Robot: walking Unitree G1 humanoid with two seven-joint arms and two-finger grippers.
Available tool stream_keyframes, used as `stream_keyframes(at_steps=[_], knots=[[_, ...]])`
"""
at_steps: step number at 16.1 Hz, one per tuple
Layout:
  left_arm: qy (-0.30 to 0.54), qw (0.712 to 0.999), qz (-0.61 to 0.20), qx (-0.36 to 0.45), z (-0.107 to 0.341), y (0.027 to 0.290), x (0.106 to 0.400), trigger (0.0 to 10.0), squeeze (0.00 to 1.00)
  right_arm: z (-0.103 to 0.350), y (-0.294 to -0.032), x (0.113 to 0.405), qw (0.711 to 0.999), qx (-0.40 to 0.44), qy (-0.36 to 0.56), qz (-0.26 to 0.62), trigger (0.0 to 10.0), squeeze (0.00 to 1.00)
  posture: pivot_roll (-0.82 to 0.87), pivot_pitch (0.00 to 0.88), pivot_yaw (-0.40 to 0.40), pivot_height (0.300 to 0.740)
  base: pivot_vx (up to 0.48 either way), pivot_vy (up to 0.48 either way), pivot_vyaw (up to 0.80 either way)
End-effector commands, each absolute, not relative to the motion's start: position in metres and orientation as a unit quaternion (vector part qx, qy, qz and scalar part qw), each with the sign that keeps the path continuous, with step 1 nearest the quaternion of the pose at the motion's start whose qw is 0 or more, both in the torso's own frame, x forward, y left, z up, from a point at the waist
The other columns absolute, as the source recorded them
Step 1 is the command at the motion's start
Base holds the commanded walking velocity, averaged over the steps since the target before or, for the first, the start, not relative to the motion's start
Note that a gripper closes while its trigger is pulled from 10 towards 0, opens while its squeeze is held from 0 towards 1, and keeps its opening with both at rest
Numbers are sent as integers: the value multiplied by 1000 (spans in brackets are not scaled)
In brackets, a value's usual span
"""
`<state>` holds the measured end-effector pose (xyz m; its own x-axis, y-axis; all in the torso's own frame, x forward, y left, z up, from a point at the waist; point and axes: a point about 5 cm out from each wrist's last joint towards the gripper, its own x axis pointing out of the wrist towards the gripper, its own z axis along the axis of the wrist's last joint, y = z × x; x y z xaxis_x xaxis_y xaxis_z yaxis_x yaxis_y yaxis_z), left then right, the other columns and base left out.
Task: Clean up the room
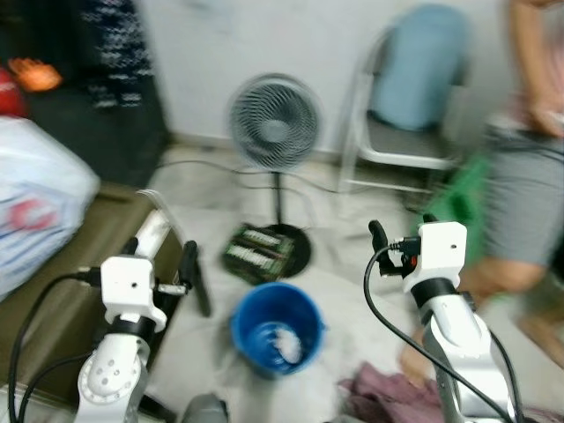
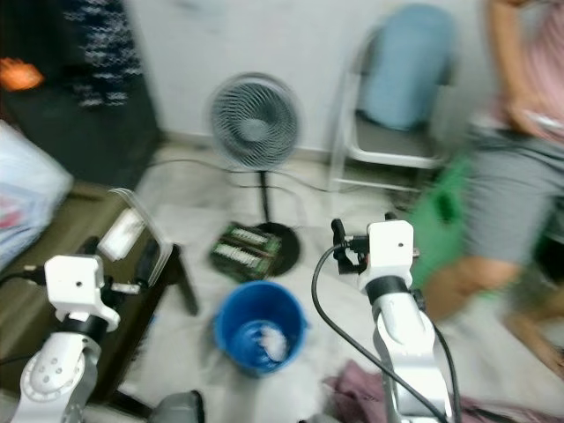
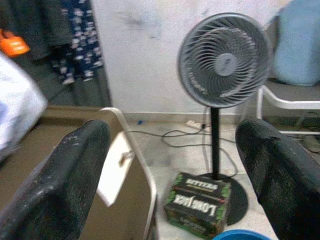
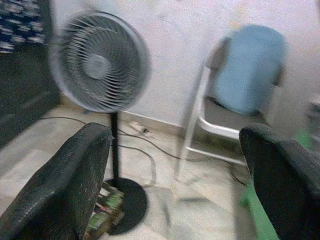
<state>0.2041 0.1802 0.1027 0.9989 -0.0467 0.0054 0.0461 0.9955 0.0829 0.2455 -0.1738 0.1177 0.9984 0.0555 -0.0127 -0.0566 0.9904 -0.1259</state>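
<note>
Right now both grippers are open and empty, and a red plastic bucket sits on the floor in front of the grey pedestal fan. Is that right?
Not quite: the plastic bucket is blue, not red, as the left eye view shows. The rest holds: it sits on the floor in front of the grey pedestal fan, and the left gripper and right gripper are both open and empty.

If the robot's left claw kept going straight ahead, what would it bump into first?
Probably the fan. The left gripper is open and empty, pointing toward the fan's pole, with the green box lower by its base. Depth is hard to judge, so that is a guess.
</note>
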Motion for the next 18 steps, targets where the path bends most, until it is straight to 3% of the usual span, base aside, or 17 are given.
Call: stream_keyframes(at_steps=[1, 18], knots=[[-8, 999, -35, 39, 107, 177, 205, 10000, 0, 125, -175, 247, 997, -69, -4, 32, 10000, 0, -105, 0, -13, 740, 0, 0, 800], [-35, 995, 5, 91, 117, 183, 218, 10000, 0, 132, -166, 255, 993, -94, -26, 71, 10000, 0, -96, 0, -29, 740, 0, 0, 800]])
